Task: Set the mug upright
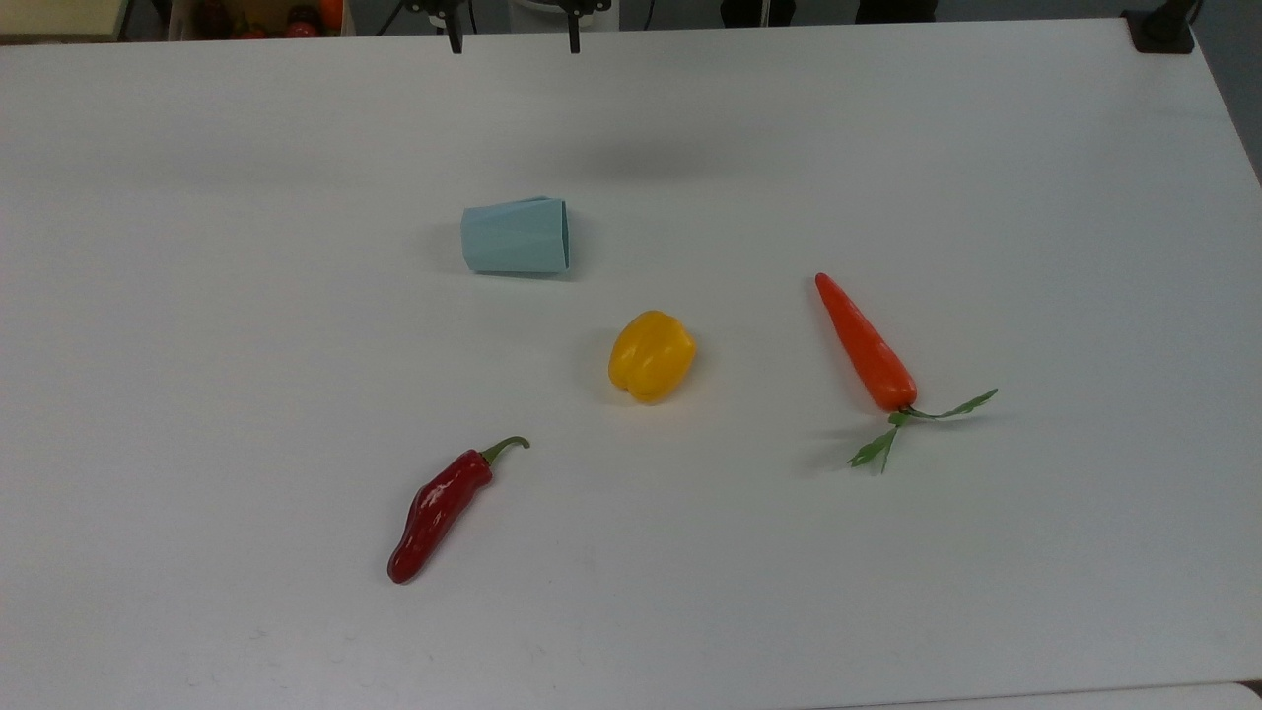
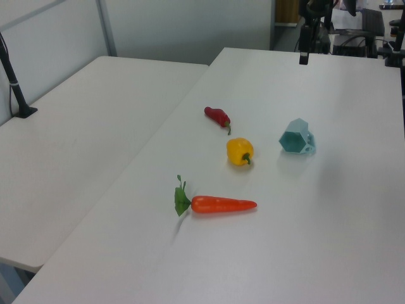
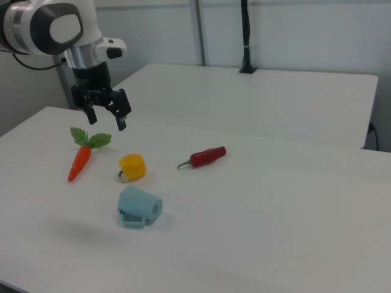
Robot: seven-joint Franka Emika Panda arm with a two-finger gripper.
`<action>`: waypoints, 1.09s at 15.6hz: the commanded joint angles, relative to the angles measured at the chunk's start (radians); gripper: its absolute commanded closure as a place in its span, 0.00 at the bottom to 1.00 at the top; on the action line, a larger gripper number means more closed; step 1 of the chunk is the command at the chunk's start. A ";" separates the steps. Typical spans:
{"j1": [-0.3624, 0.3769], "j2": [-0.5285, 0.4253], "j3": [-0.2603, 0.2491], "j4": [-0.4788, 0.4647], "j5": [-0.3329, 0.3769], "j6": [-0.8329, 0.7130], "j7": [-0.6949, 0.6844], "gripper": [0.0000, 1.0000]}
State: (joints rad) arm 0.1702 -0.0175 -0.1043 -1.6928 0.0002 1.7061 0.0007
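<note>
The white surface carries everything. The hand is held high above it with its fingers spread, well apart from the mug, judged ready for an approach. The carrot lies beyond the yellow pepper from the mug. The mug lies on its side near the yellow pepper, its handle against the surface, so it is not yet upright.

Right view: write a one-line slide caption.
Open gripper hangs above the table while the mug lies on its side.
</note>
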 commanded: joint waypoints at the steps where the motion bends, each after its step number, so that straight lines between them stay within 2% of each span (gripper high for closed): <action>1: -0.006 -0.025 0.020 -0.036 0.000 0.024 -0.016 0.00; 2: -0.005 -0.022 0.047 -0.036 -0.026 0.026 -0.007 0.00; 5: -0.006 -0.019 0.141 -0.088 -0.198 0.038 0.157 0.00; 7: -0.006 -0.006 0.196 -0.122 -0.256 0.044 0.232 0.00; 10: -0.003 0.016 0.228 -0.156 -0.325 0.052 0.301 0.00; 12: 0.011 0.054 0.250 -0.171 -0.396 0.053 0.408 0.00; 15: 0.041 0.114 0.250 -0.203 -0.488 0.124 0.577 0.00; 17: 0.052 0.148 0.250 -0.229 -0.537 0.161 0.619 0.00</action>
State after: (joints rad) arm 0.1986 0.0917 0.1488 -1.8754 -0.4645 1.8017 0.5244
